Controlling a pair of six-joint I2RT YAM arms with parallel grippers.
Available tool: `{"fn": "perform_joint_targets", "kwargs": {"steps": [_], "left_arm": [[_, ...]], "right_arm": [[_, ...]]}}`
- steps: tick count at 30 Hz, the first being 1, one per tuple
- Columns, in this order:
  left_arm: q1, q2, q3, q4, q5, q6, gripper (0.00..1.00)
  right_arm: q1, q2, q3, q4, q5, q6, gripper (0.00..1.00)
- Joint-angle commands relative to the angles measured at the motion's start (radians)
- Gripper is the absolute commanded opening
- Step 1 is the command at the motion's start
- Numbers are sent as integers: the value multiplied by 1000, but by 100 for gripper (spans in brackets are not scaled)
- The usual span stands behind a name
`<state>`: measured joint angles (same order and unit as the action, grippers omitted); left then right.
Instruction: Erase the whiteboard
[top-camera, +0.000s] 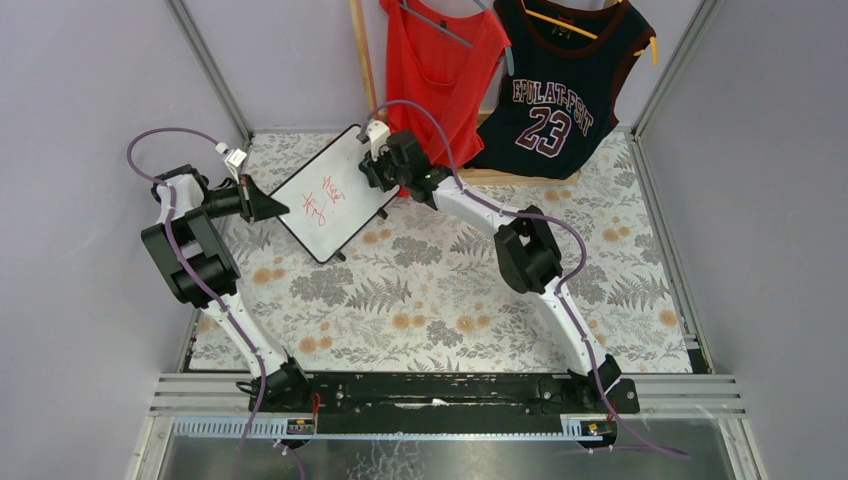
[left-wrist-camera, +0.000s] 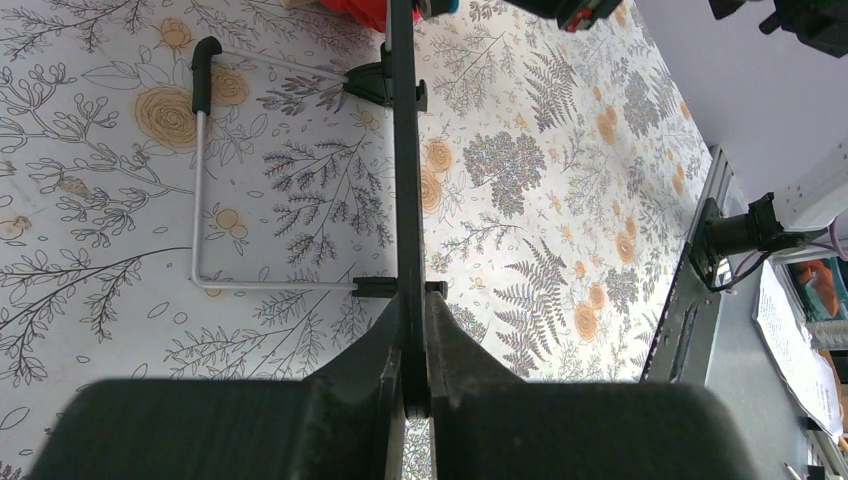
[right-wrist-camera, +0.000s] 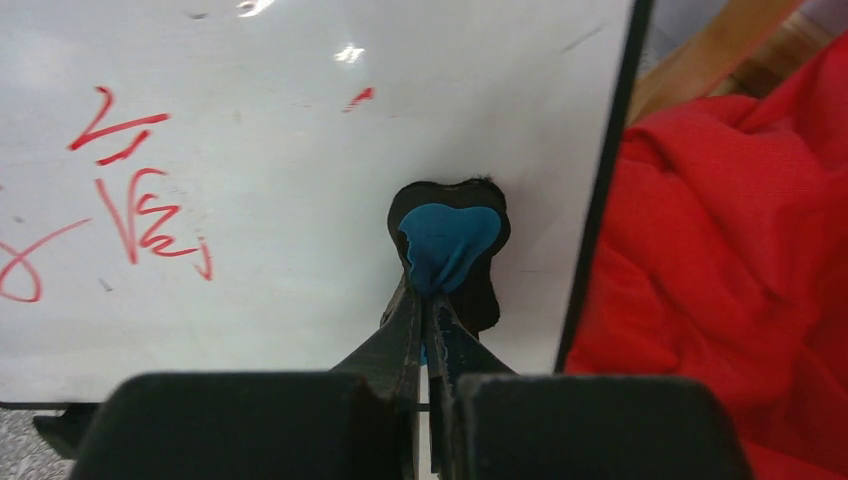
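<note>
Grip of left hand (left-wrist-camera: 412, 308) tight on whiteboard (left-wrist-camera: 403, 150) edge; right hand (right-wrist-camera: 425, 297) tight on blue eraser (right-wrist-camera: 450, 240) against its face.

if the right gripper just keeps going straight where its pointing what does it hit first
The whiteboard. The right gripper is shut on the blue eraser, whose pad faces bare white surface beside the board's frame, clear of the red writing. It may already touch; depth is unclear.

Fern-and-flower-patterned table (top-camera: 430, 290), the whiteboard (top-camera: 322, 215) on its wire stand (left-wrist-camera: 198, 200) toward the back left corner.
</note>
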<state>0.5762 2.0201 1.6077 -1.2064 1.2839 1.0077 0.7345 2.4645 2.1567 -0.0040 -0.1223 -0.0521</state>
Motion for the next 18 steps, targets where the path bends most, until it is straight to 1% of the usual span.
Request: {"fn": "perform_joint_targets", "kwargs": {"steps": [1, 9, 12, 16, 18], "left_arm": [[-15, -13, -24, -19, -88, 63, 0], [-15, -19, -32, -19, -95, 63, 0], [-16, -20, -36, -19, -94, 65, 0], [-17, -22, -40, -19, -91, 66, 0], [-17, -25, -43, -19, -94, 68, 0]], "right_arm": [[-34, 46, 88, -9, 51, -23, 0], [-35, 71, 139, 7, 73, -16, 0], [-34, 66, 162, 33, 42, 4, 0], [-32, 20, 128, 132, -21, 52, 0], [-27, 6, 132, 145, -29, 64, 0]]}}
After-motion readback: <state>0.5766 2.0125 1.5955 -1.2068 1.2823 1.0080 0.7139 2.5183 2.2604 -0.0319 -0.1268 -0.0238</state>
